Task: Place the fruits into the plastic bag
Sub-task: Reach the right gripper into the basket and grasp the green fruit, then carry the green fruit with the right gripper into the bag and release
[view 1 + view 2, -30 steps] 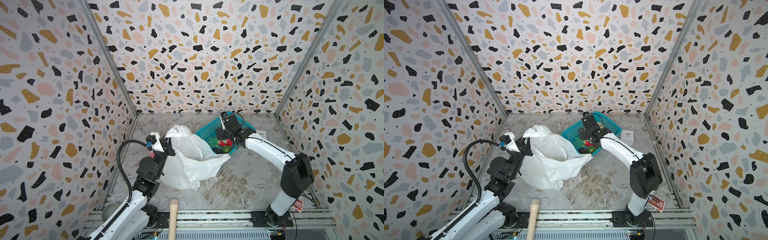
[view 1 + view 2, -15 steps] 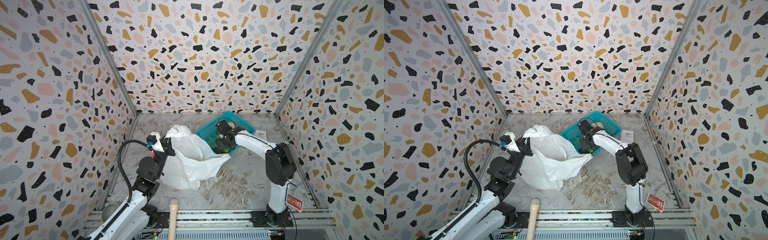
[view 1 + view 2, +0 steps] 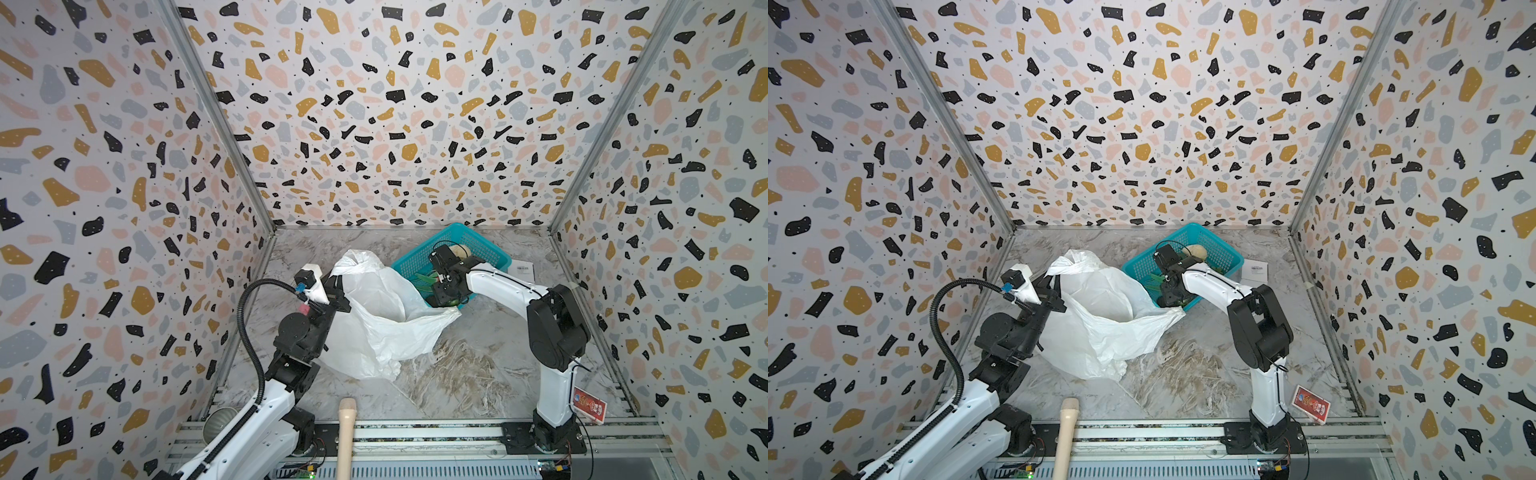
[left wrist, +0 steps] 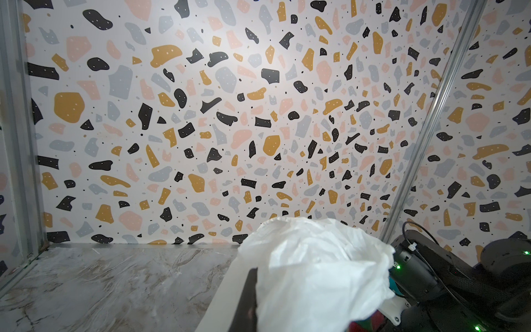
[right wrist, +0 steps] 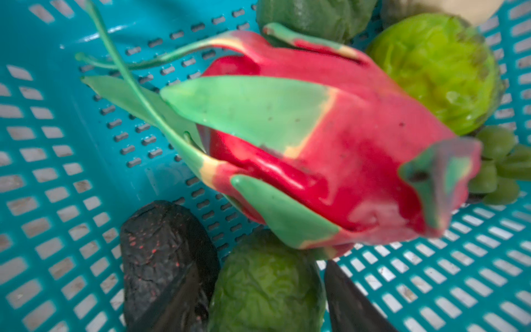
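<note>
Right wrist view: right gripper [image 5: 258,271] is sitting low inside the basket [image 5: 57,149], jaws standing apart either side of a wrinkled green fruit [image 5: 264,290]. Both fingers [image 5: 353,301] are sitting very close to it, but I can't tell if they're actually clamping it. Just past that, the dragon fruit [image 5: 330,149] is lying with its leaves pointing at the basket wall. Beside one finger the avocado [image 5: 161,238] is lying on the basket floor. On the far side of the dragon fruit, a brighter green fruit [image 5: 436,72] and small grapes [image 5: 500,169] are sitting together, and a darker green one [image 5: 310,14] is showing at the frame edge.

In both top views the right arm [image 3: 503,282] is reaching into the basket end nearest the bag [image 3: 382,328]. Behind the wrist the cream piece [image 3: 459,250] is lying in the basket.

On the other side the left gripper [image 3: 334,286] is clamping fully on the bag rim and holding it up, so the mouth is gaping toward the basket. The bag's lower part is resting on the table [image 3: 478,374], and its right lip is lying at the basket's near corner. The bag interior is mostly hidden.
</note>
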You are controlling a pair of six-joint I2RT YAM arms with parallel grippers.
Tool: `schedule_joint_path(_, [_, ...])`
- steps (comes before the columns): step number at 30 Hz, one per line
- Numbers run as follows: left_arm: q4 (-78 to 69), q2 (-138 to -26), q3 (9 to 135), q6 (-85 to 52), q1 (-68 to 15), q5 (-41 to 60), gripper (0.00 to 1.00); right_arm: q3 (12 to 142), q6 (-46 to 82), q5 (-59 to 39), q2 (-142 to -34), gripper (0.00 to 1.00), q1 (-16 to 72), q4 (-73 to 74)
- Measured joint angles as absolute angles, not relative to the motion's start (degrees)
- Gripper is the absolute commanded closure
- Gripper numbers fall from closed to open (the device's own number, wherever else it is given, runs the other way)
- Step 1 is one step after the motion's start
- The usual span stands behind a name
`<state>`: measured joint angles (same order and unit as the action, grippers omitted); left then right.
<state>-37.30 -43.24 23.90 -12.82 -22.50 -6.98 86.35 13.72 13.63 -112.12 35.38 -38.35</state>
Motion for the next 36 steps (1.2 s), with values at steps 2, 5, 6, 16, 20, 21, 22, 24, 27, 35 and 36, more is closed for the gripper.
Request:
schedule_joint_path(2, [-37.3,-43.2,23.9,-12.8,-22.5,-7.0,1.00,86.3,13.7,13.4,-112.5,0.62,35.4,-38.0])
schedule_joint_path(5, [-37.3,-43.2,23.9,-12.8,-22.5,-7.0,1.00,86.3,13.7,13.0,-112.5,0.68,35.4,-37.7])
schedule_joint_path(6, [-37.3,-43.2,23.9,-12.8,-22.5,-7.0,1.00,86.3,13.7,12.9,-112.5,0.68,35.4,-37.6])
schedule_joint_path(16, [-37.3,-43.2,23.9,-12.8,-22.5,-7.0,1.00,86.2,14.1,10.0,-105.4,0.70,35.3,-34.2])
schedule_joint_path(20, [-37.2,-43.2,23.9,-12.8,-22.5,-7.0,1.00,84.9,14.0,6.3,-97.5,0.69,35.4,-29.1])
schedule_joint_path(21, [-37.2,-43.2,23.9,-12.9,-22.5,-7.0,1.00,84.2,13.8,4.4,-95.3,0.68,35.4,-27.3])
schedule_joint_path(22, [-37.2,-43.2,23.9,-12.9,-22.5,-7.0,1.00,83.4,13.6,2.7,-93.4,0.68,35.4,-25.4])
schedule_joint_path(24, [-37.1,-43.2,23.9,-12.9,-22.5,-7.0,1.00,81.1,13.4,-2.4,-89.8,0.67,35.6,-21.2])
schedule_joint_path(27, [-37.0,-43.2,23.9,-12.9,-22.5,-7.0,1.00,78.1,12.8,-9.6,-87.3,0.67,36.8,-16.3])
schedule_joint_path(35, [-35.9,-43.2,23.9,-13.2,-22.5,-7.0,1.00,76.7,9.1,-23.7,-93.0,0.66,45.6,-13.3])
schedule_joint_path(36, [-35.9,-43.2,23.9,-13.3,-22.5,-7.0,1.00,76.7,8.7,-24.6,-94.1,0.66,46.6,-13.3])
